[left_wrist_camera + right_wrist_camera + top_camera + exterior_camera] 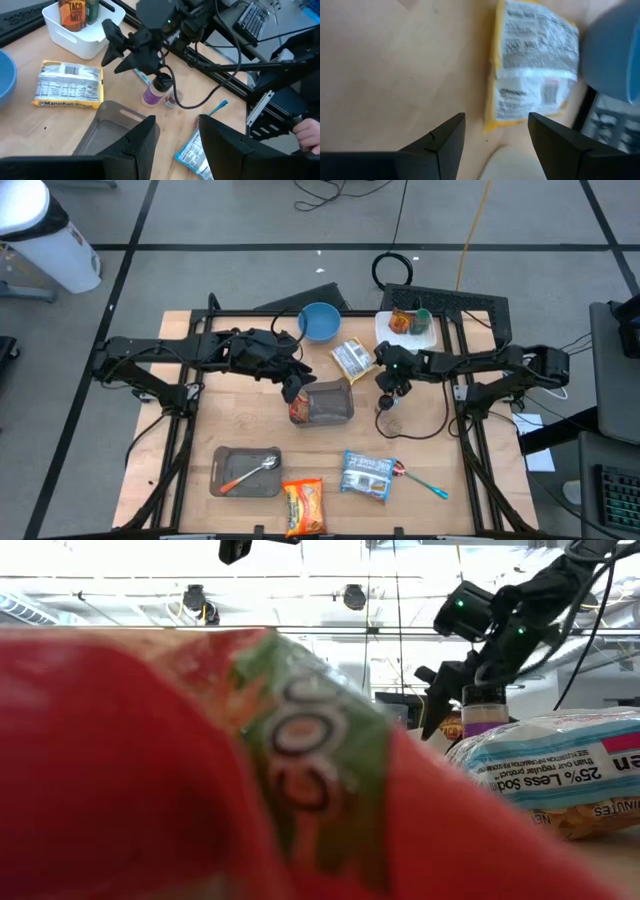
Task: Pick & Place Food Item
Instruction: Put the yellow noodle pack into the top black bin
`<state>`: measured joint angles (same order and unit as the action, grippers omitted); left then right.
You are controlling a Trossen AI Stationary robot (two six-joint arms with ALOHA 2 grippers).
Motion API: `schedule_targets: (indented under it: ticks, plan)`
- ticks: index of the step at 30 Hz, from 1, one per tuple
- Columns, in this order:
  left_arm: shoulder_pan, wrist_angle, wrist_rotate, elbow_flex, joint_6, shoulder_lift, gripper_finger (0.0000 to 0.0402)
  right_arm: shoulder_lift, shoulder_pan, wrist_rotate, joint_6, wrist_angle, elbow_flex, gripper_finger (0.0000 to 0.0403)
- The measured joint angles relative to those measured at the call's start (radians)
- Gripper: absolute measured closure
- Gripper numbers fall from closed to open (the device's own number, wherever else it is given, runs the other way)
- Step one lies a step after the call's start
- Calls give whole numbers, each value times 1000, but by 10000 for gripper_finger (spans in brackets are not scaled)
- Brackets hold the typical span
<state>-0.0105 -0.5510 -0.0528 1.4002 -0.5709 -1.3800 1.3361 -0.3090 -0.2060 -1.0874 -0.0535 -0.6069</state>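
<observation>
Wooden tabletop [240, 420], things listed left to right.

Grey rectangular tray [247, 471] with a metal spoon [252, 473] lying in it, well away from both sets of fingers.

Left gripper [293, 388]: fingers [137, 145] apart, nothing between them, poised high above a dark translucent plastic bin [329, 402]. A red-orange snack packet [298, 412] sits at the bin's left end, far under those fingers.

Orange-red noodle packet [304, 506] at the front edge; it fills the low view, only the letters "OO" readable.

Blue round bowl [320, 321] beyond the left fingers.

Yellow-edged ramen packet [353, 359], label reads "Maruchan", lies flat between the two grippers; in the right wrist view it is just ahead of the right fingers [440, 145].

Blue-and-white ramen packet [367, 475], printed "25% Less Sod…", in front of the right gripper.

Right gripper [388, 393]: fingers apart, holding nothing, hanging low just behind a small purple-labelled spice jar with a dark cap [155, 91] that stands upright on the tabletop, untouched as far as I can tell.

Teal-handled spoon [424, 481] to the right of the blue packet.

White rectangular plastic basket [408, 332] behind the right gripper holds an orange "TACO MIX" packet [73, 11] and a green-topped container [421, 317].
</observation>
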Motion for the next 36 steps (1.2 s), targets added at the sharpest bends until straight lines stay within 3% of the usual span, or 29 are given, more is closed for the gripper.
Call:
schedule_targets:
  ticks: [7, 12, 20, 27, 36]
  plan:
    - [24, 0, 1, 0, -5, 0, 245, 7, 4, 2, 16, 62, 36, 195]
    - [30, 1, 2, 0, -13, 0, 245, 38, 4, 6, 35, 103, 36, 221]
    - [30, 2, 3, 0, -31, 0, 245, 72, 2, 23, 60, 107, 36, 292]
    - [30, 2, 3, 0, -35, 0, 245, 71, -4, -19, 80, 156, 36, 392]
    - [30, 1, 3, 0, -36, 0, 245, 69, -4, -33, 85, 184, 36, 397]
